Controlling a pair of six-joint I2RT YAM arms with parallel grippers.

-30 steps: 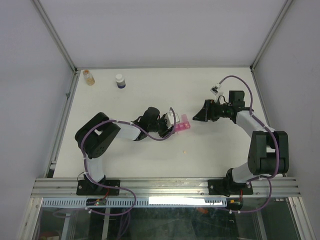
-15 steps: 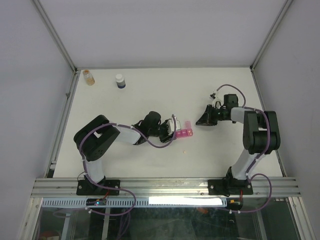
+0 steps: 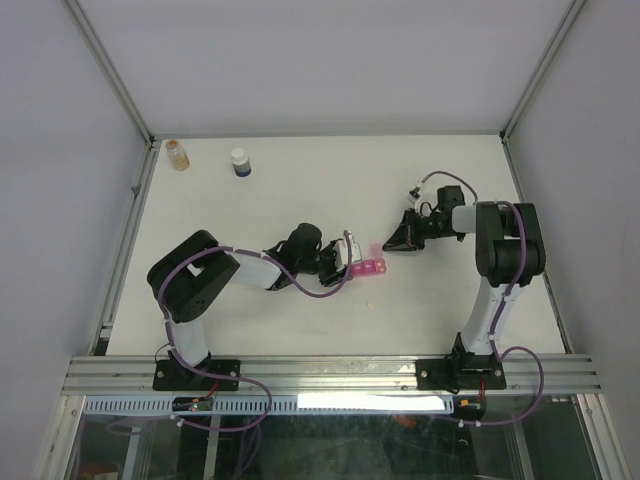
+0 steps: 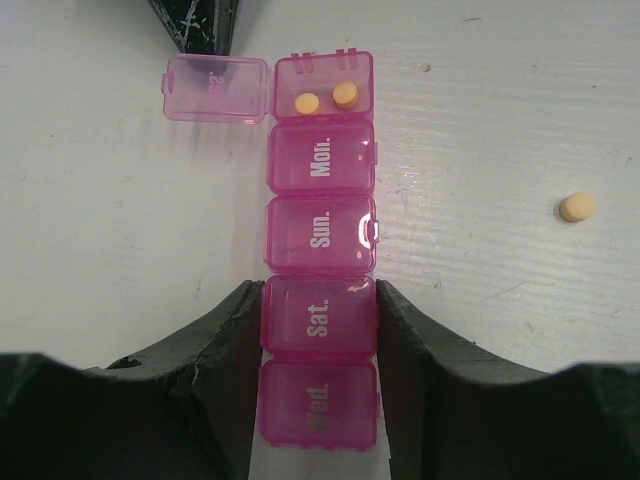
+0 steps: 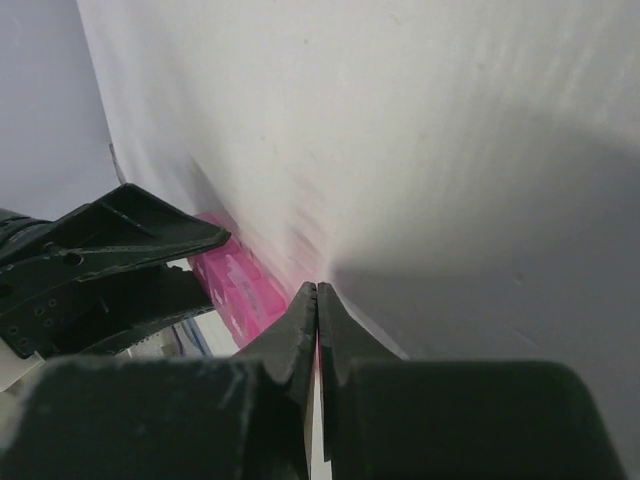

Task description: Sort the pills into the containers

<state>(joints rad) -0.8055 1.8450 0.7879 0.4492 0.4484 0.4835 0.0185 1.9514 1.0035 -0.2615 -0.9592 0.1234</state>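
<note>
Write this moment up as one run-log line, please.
left gripper: shut on pink organiser | right gripper: shut, empty | open end compartment: two pills | table: one loose pill

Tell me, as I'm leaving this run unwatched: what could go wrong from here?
1. The right gripper is shut and looks empty, while one pill lies loose on the table; it may be missed.
2. Its tips sit close to the organiser, whose end compartment is open with two pills inside; a bump could spill them.
3. The left gripper clamps the organiser near one end, so a push might swivel it.
</note>
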